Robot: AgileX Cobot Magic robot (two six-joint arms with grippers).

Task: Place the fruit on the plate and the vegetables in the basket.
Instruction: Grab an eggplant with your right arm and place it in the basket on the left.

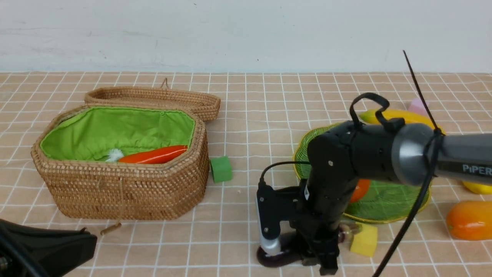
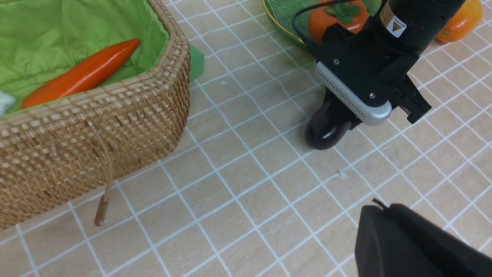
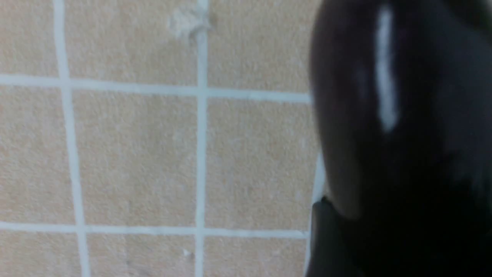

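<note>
The dark purple eggplant lies on the tiled cloth at the front centre. My right gripper is down over it, its jaws closing around its body; the eggplant fills the right wrist view. The carrot lies in the green-lined basket. The persimmon sits on the green plate. The banana lies behind the plate, and the lemon and mango to its right. My left gripper is shut and empty at the front left. The gourd is out of view.
A green foam cube lies by the basket's right side. A yellow foam cube sits just right of the eggplant, in front of the plate. A pink piece lies behind the banana. The basket lid hangs open behind it.
</note>
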